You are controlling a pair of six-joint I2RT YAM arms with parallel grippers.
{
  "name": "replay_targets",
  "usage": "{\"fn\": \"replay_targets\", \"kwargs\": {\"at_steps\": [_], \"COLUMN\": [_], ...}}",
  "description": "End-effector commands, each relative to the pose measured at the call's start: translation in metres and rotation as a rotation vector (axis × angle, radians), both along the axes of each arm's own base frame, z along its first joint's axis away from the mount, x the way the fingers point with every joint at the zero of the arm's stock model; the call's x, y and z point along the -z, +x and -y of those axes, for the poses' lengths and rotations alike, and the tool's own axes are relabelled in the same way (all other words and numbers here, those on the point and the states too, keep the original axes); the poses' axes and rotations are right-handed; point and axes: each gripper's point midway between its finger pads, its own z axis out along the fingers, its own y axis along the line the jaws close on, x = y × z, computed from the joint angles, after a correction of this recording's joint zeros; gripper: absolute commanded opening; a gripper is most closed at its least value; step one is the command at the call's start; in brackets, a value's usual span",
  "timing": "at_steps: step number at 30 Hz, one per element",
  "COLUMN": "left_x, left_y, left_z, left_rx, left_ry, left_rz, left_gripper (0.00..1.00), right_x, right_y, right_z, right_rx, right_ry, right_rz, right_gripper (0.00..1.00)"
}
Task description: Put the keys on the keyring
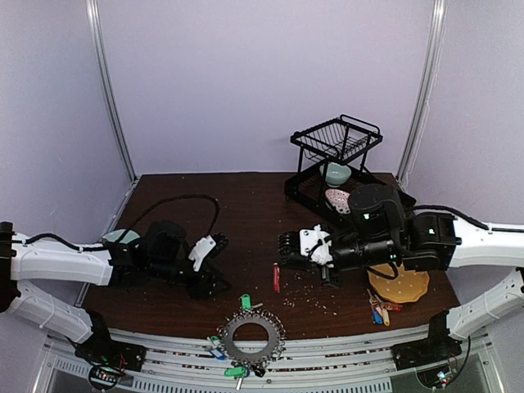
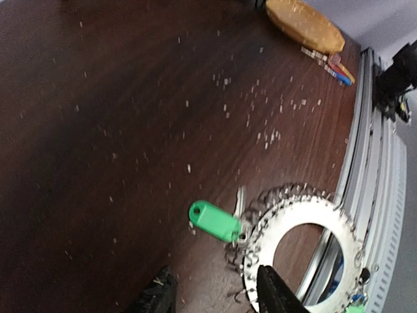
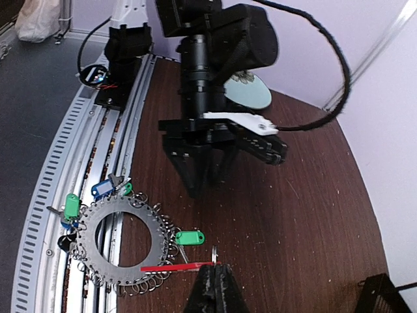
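The keyring [image 1: 227, 338], a flat silver ring fringed with small metal loops, lies flat at the near edge of the bench [image 1: 172, 205]. Green and blue tagged keys [image 3: 71, 205] cluster on its near-left rim. One green-tagged key [image 2: 215, 220] touches the loops on its far side. Just beyond, the right pincer [image 3: 215, 268] pinches a red-tagged key [image 3: 174, 267].

A robotics lab cell: plain lilac walls [image 1: 262, 82], metal corner poles [image 1: 110, 98], slotted aluminium rails [image 1: 344, 354] along the table's [image 1: 246, 201] near edge.
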Motion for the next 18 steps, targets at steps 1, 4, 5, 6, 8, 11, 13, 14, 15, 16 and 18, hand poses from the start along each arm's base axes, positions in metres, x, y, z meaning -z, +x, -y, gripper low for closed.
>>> {"fn": "replay_targets", "kwargs": {"at_steps": [1, 4, 5, 6, 8, 11, 13, 14, 15, 16, 18], "left_x": [0.032, 0.039, 0.043, 0.048, 0.056, 0.057, 0.051, 0.044, 0.032, 0.02, 0.001], "left_y": [-0.022, -0.036, -0.038, -0.039, -0.041, -0.042, -0.042, -0.04, -0.038, -0.034, -0.021], "left_z": [-0.009, -0.009, -0.011, -0.015, -0.02, -0.019, -0.017, -0.014, -0.01, -0.007, -0.005], "left_rx": [0.043, 0.099, 0.108, 0.113, 0.123, 0.145, 0.158, 0.162, 0.164, 0.155, 0.112], "left_ry": [0.064, 0.049, 0.06, 0.079, 0.111, 0.134, 0.133, 0.119, 0.089, 0.057, 0.001], "left_rz": [-0.133, -0.169, -0.17, -0.166, -0.147, -0.125, -0.118, -0.107, -0.084, -0.057, 0.005], "left_gripper": [0.43, 0.44, 0.45, 0.45, 0.46, 0.45, 0.45, 0.45, 0.46, 0.47, 0.49], "right_x": [0.015, 0.042, 0.053, 0.063, 0.08, 0.102, 0.121, 0.133, 0.144, 0.155, 0.17], "right_y": [0.035, 0.053, 0.057, 0.059, 0.063, 0.071, 0.075, 0.075, 0.073, 0.072, 0.07], "right_z": [0.008, 0.017, 0.02, 0.024, 0.032, 0.045, 0.054, 0.059, 0.064, 0.068, 0.076], "right_rx": [0.206, 0.345, 0.386, 0.418, 0.484, 0.585, 0.648, 0.674, 0.691, 0.71, 0.747], "right_ry": [0.042, -0.013, -0.04, -0.064, -0.1, -0.111, -0.126, -0.145, -0.174, -0.201, -0.243], "right_rz": [-0.19, -0.303, -0.34, -0.371, -0.431, -0.57, -0.682, -0.743, -0.792, -0.827, -0.867], "right_gripper": [0.0, 0.0, 0.0, 0.0, 0.0, 0.0, 0.0, 0.0, 0.0, 0.0, 0.0]}}
